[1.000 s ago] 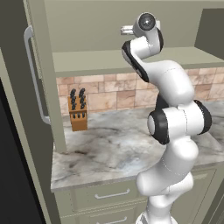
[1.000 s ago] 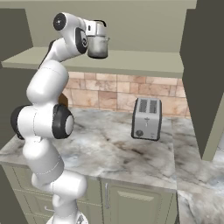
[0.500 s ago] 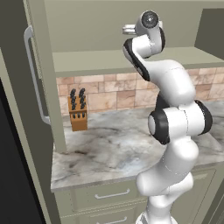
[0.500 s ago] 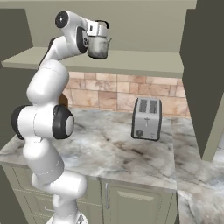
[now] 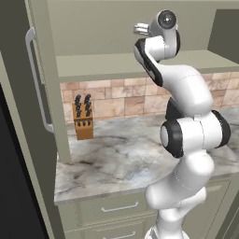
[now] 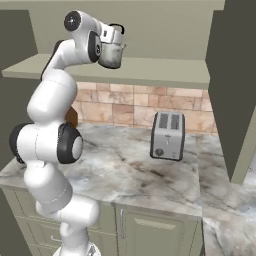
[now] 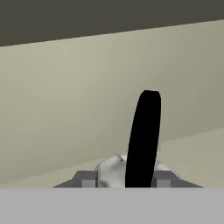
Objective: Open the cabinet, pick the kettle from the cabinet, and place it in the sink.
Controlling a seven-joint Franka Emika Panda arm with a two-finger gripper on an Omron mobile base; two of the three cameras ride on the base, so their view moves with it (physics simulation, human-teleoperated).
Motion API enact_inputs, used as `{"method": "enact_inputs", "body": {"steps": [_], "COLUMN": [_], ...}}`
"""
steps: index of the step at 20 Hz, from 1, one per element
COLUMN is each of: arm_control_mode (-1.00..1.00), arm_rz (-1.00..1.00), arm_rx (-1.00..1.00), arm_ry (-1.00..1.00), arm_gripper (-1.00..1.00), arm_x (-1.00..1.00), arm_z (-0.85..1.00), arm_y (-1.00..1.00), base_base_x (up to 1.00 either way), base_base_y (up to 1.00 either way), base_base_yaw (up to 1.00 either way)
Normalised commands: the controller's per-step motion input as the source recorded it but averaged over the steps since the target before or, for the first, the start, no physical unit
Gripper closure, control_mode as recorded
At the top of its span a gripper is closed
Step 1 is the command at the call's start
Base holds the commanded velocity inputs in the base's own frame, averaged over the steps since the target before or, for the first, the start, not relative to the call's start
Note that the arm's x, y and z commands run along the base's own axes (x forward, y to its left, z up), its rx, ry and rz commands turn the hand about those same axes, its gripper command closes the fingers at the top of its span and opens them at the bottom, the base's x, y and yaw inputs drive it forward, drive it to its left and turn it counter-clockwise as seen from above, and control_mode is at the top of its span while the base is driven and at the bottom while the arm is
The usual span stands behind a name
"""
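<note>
Since a second ago the arm has moved and tilted the kettle [image 6: 112, 52] with it, and the base has not driven.

You see the cabinet [image 5: 32, 65] already open: its door with the long silver bar handle [image 5: 38, 83] stands swung out at the far left in the left base view, and the shelf [image 6: 150, 71] is exposed. That first step looks done.

The kettle is held tilted off that shelf, up high, at the end of the arm; in the right base view the hand is pressed against its left side. In the hand view the two dark finger tips [image 7: 85, 178] stand either side of the base of the handle, with the kettle's grey top between them. The jaws are partly closed, and the pads already pinch the handle.

By my reading you are past the pick: the grasp is made, the lift is done. Carrying the kettle to the sink is under way; setting it in is still ahead.

The toaster [image 6: 167, 135] and the knife block [image 5: 83, 117] stand on the marble counter [image 6: 150, 175] below, well apart from the kettle.
</note>
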Motion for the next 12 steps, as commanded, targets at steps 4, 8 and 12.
{"method": "enact_inputs", "body": {"steps": [4,8,12], "arm_control_mode": [-1.00,-1.00,-1.00], "arm_rz": [0.00,0.00,0.00], "arm_rx": [0.16,0.15,0.13], "arm_ry": [-0.14,-0.16,-0.16], "arm_gripper": [1.00,1.00,1.00], "arm_x": [-0.49,-0.60,-0.66], "arm_z": [-0.14,-0.07,0.00], "arm_y": [0.21,0.17,0.08], "base_base_x": [0.00,0.00,0.00], "base_base_y": [0.00,0.00,0.00], "base_base_yaw": [0.00,0.00,0.00]}}
